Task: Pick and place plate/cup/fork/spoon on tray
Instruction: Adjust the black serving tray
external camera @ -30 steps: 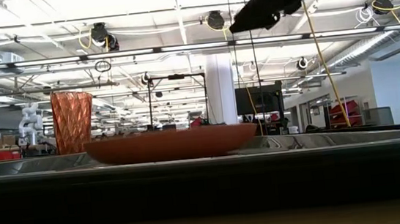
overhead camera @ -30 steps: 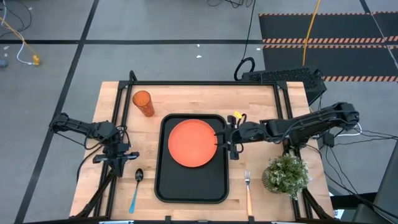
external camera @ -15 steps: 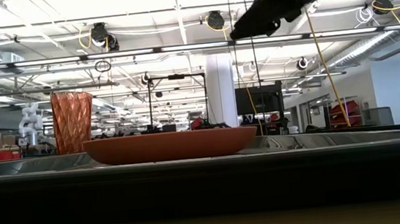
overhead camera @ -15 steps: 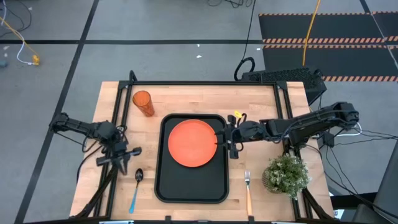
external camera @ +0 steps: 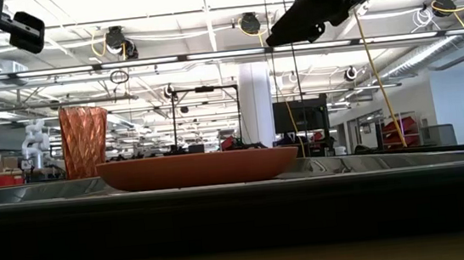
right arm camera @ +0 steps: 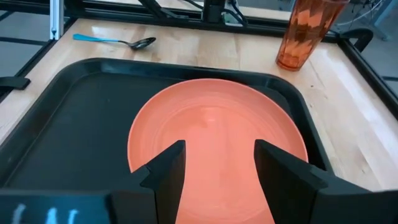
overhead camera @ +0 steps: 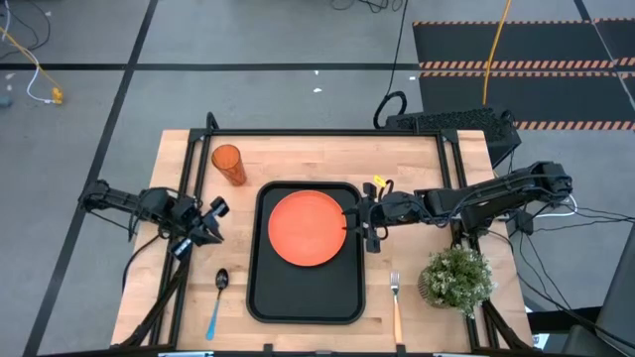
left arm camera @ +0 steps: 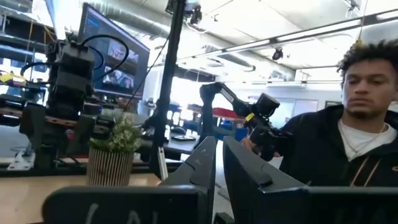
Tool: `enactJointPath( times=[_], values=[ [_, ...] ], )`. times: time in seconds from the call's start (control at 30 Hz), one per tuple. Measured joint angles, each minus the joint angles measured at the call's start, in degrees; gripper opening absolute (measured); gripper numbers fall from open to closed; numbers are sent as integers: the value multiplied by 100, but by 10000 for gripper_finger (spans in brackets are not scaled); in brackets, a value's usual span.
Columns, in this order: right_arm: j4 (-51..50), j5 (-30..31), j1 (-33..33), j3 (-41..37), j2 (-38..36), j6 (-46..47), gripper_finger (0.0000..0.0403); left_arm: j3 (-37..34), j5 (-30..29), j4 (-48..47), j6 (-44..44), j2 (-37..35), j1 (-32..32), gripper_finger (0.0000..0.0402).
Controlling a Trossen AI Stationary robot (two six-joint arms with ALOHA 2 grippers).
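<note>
Plate [overhead camera: 308, 227] seated on tray [overhead camera: 304, 297]; right gripper [overhead camera: 366, 224], fingers apart, unmoved at its right rim. Left gripper [overhead camera: 208, 220], fingers together, had swung farther, toward cup [overhead camera: 228, 164], likely next.

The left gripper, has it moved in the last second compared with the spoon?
Yes. In the high view the left gripper has swung up and away from the spoon, and points more toward the cup.
</note>
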Motion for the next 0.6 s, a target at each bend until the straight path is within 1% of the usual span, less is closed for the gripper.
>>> enactJointPath(
  times=[0.17,0.23,0.3,0.33,0.4,0.43,0.5,0.57,0.6],
  values=[
    [-152,3,-41,-48,0,181,185,0,-5,-299,120,0,7,33],
    [-191,3,-117,-112,0,390,185,0,-31,-398,107,0,7,33],
    [-340,2,-264,-159,23,762,185,-2,-229,-393,39,0,7,33],
    [-472,3,-350,-170,53,1005,185,-2,-450,-326,54,0,7,33],
    [-837,58,-552,-201,137,1624,185,-2,-1202,-164,477,0,7,33],
    [-1036,148,-657,-210,193,1942,185,-2,-1737,-82,803,-2,7,33],
    [-1349,181,-882,-210,298,2449,185,-2,-3021,52,1380,-2,11,33],
    [-1567,155,-1069,-210,442,2776,185,-2,-4305,95,1722,-2,12,33],
    [-1648,105,-1141,-210,531,2851,185,-2,-4810,82,1849,-1,21,33]
  ],
)
